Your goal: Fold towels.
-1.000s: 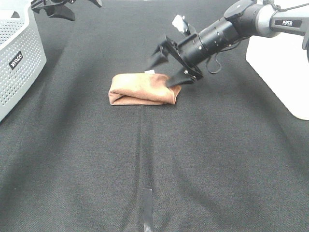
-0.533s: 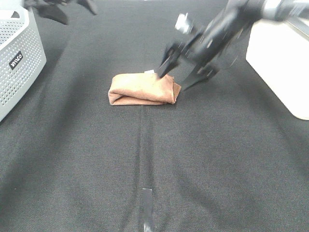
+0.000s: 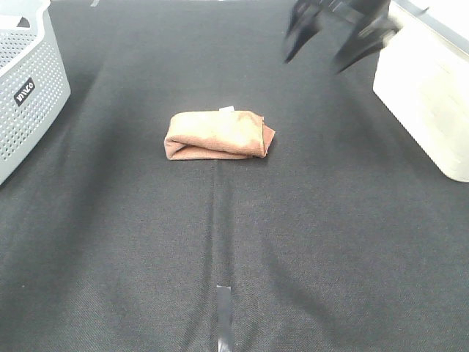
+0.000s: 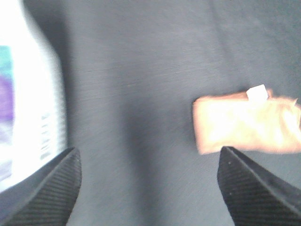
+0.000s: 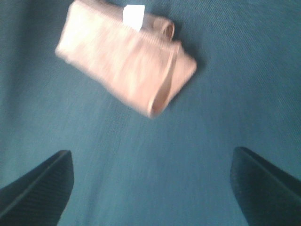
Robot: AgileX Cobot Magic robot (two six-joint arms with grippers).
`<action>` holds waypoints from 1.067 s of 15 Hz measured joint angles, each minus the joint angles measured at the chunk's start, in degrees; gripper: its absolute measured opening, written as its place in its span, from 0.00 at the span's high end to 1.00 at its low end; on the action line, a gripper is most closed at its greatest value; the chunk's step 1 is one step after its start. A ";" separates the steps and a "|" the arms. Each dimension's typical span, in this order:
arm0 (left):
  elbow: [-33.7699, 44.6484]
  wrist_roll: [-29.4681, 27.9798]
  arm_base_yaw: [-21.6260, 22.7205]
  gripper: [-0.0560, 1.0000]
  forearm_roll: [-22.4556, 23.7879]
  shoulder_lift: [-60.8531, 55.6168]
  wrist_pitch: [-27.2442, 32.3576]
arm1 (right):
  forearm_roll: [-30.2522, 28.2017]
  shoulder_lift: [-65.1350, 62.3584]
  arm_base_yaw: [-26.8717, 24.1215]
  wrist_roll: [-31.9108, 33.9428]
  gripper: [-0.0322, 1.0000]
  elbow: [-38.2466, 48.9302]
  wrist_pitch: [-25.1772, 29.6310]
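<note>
Now: towel (image 3: 218, 135) lies folded into a compact bundle near the middle of the black cloth table (image 3: 234, 242), white tag (image 3: 227, 109) showing at its far edge. Nothing touches it. Right gripper (image 3: 335, 33) hangs up at the far right, well apart from the towel, jaws spread wide and empty, blurred. Left gripper (image 4: 150, 188) seen only in its wrist view: fingers apart, holding nothing. Perforated grey basket (image 3: 29, 88) at far left; white box (image 3: 429, 95) at far right
</note>
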 joint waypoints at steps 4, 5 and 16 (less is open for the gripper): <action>22.17 0.00 0.00 0.23 2.29 -18.16 0.06 | -1.83 -15.41 0.00 -0.06 0.15 15.58 0.11; 31.11 0.00 0.00 0.23 2.29 -26.13 0.17 | -2.29 -21.94 0.00 -0.11 0.15 22.35 0.11; 73.28 4.58 0.00 0.23 1.72 -86.34 0.40 | -4.18 -81.19 0.06 -1.26 0.15 68.47 -0.46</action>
